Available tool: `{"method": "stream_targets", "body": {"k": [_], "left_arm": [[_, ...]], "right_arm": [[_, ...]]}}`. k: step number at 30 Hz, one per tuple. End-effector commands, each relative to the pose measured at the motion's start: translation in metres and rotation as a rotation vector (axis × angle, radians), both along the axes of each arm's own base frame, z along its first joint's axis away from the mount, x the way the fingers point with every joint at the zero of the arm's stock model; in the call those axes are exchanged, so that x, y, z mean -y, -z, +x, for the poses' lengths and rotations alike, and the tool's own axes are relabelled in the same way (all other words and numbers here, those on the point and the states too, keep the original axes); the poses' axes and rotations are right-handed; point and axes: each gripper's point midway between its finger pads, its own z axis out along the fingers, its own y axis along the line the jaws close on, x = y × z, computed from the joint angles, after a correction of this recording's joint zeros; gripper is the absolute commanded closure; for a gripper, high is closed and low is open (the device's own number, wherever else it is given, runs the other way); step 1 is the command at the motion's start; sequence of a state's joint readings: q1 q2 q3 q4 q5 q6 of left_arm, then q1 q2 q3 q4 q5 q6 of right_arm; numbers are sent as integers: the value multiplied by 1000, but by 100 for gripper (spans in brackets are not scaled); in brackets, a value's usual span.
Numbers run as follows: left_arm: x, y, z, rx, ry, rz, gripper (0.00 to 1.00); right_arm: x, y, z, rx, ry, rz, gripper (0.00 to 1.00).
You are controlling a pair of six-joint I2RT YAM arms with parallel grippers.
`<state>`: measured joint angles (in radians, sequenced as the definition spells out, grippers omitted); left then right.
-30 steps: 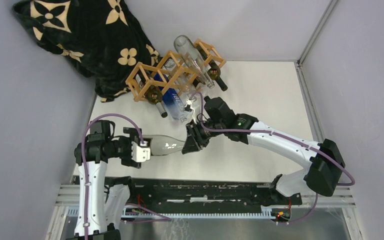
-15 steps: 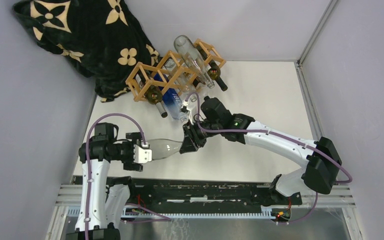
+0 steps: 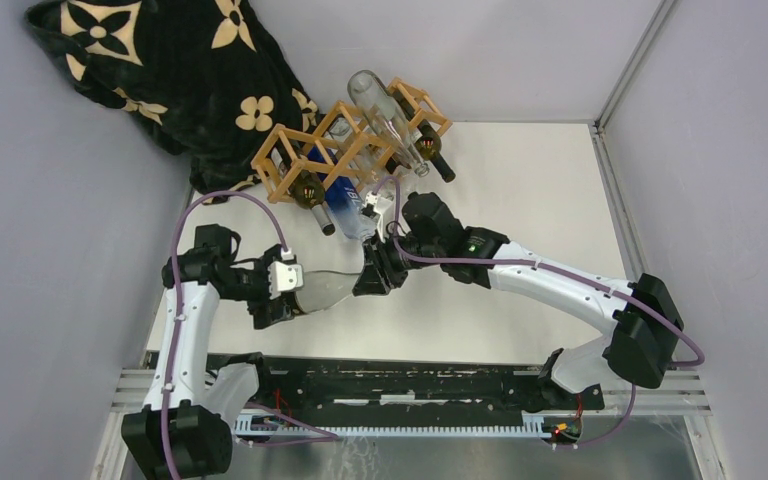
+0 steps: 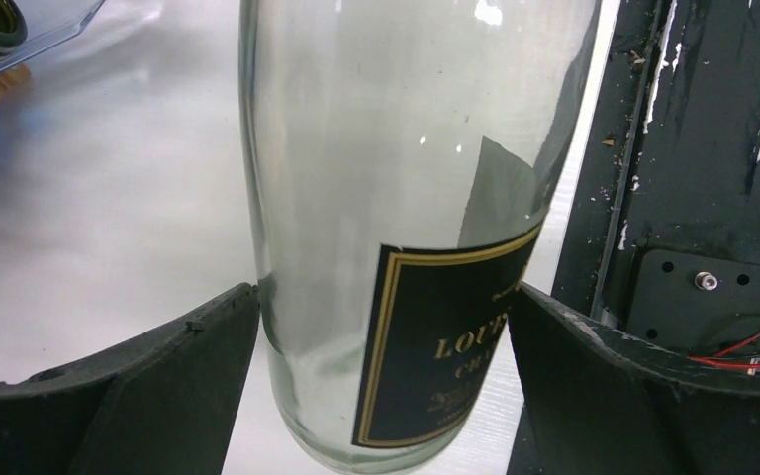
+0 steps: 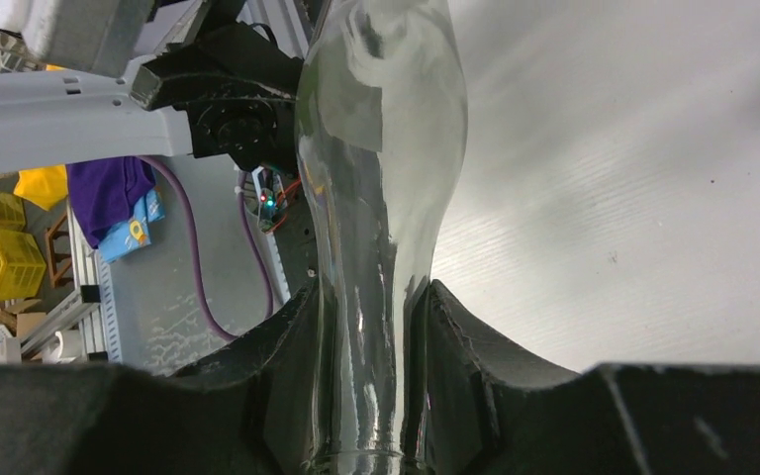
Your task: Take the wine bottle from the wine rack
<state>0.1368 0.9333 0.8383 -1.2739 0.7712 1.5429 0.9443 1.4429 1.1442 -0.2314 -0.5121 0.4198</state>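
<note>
A clear wine bottle (image 3: 328,288) with a black and gold label is held off the rack by my right gripper, above the white table. My left gripper (image 3: 288,296) is open around its base; in the left wrist view (image 4: 384,297) the glass is between both fingers. My right gripper (image 3: 372,272) is shut on the neck, which shows in the right wrist view (image 5: 368,297) with the bottle's body (image 5: 381,119) beyond it. The light wooden wine rack (image 3: 290,145) stands behind at the back of the table.
Several more bottles rest in the rack: a clear one (image 3: 382,105), a blue one (image 3: 345,205) and dark ones (image 3: 312,193). A black cushion with beige flowers (image 3: 160,70) leans in the back left corner. A black rail (image 3: 410,385) runs along the near edge.
The left gripper has moved down and the right gripper slightly left. The bottle between them looks shorter from above and more tilted.
</note>
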Motion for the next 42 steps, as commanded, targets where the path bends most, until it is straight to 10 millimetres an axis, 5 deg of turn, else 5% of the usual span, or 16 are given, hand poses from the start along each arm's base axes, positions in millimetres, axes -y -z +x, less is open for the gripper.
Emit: {"method": "stream_targets", "body": {"k": [1, 9, 14, 17, 20, 22, 26, 29, 36, 42], "left_arm": [[11, -8, 0, -16, -24, -75, 0], [11, 6, -1, -47, -16, -78, 3], [17, 2, 4, -21, 41, -71, 41], [19, -11, 12, 38, 60, -76, 78], [22, -30, 22, 129, 48, -95, 97], [26, -46, 31, 187, 10, -139, 98], [38, -84, 47, 257, -68, -280, 98], [46, -108, 53, 235, -121, -385, 98], [52, -127, 51, 205, -129, -452, 98], [59, -135, 43, 162, -115, -507, 98]], "right_arm": [[-24, -135, -5, 232, -81, 433, 100], [-23, -131, -9, 219, -96, 440, 100], [-24, -118, -8, 196, -94, 415, 100], [-24, -117, -7, 197, -90, 411, 100], [-23, -117, -4, 197, -66, 403, 100], [-23, -116, -1, 190, -42, 398, 96], [-19, -124, 4, 192, 11, 425, 52], [-14, -135, 9, 211, 69, 458, 37], [-10, -155, 21, 236, 155, 525, 12], [-11, -166, 32, 247, 221, 563, 6]]}}
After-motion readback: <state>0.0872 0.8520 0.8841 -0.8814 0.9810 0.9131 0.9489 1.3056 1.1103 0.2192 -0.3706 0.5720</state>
